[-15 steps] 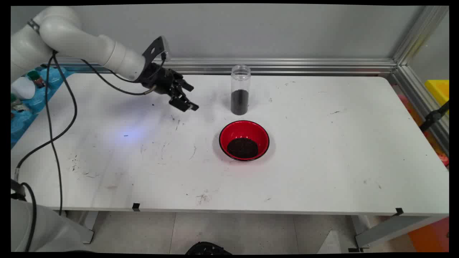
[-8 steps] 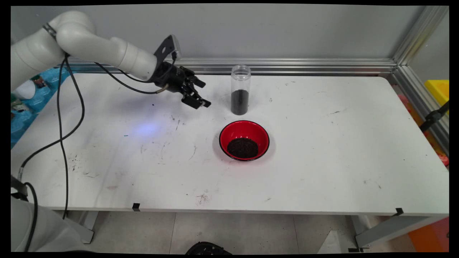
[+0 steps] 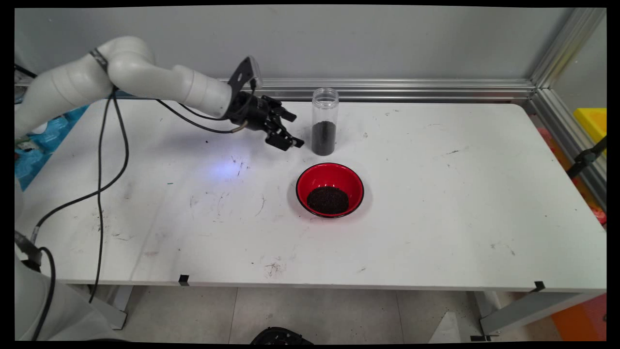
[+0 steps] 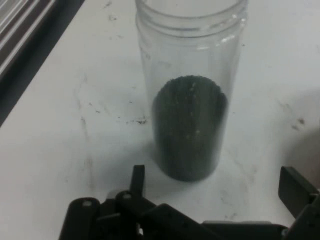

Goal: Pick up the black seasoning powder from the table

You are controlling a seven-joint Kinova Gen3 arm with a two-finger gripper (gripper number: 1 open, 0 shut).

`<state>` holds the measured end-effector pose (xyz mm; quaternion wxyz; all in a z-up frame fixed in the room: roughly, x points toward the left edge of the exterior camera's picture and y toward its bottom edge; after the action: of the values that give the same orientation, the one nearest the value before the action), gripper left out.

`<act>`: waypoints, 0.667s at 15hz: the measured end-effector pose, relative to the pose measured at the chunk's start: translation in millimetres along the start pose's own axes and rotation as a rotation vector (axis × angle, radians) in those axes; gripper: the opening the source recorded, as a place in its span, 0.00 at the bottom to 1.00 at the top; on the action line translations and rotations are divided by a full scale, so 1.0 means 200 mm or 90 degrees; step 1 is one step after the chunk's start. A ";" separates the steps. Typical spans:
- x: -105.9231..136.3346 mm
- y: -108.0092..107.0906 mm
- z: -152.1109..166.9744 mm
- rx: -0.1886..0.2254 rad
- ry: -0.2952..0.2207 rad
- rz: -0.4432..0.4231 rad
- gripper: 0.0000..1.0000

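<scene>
Gripper just left of jar, fingers spread wide, holding nothing.

The gripper [image 3: 289, 130] hung low over the table [image 3: 436, 194], pointed rightward at the jar [image 3: 325, 121], with a small gap between the fingertips and the glass; no contact showed. The jar stood upright, long axis vertical, mouth open with no lid, roughly the lower half filled with dark grains. It stood near the table's back edge, in front of the rail [image 3: 387, 89]. In the hand view the jar [image 4: 190, 100] sat dead ahead and centred between the fingers [image 4: 295, 192], which were parted wider than the jar's body, one on either side of its line. The bowl [image 3: 330, 190], red with dark grains inside, lay just in front of the jar on the camera's side, apart from both jar and gripper. Only one arm was in view.
</scene>
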<state>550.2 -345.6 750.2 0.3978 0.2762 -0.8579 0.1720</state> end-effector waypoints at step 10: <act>-0.07 -0.05 0.27 -0.020 0.025 -0.031 1.00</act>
<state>531.8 -376.0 707.1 0.4231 0.2873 -0.8454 0.1543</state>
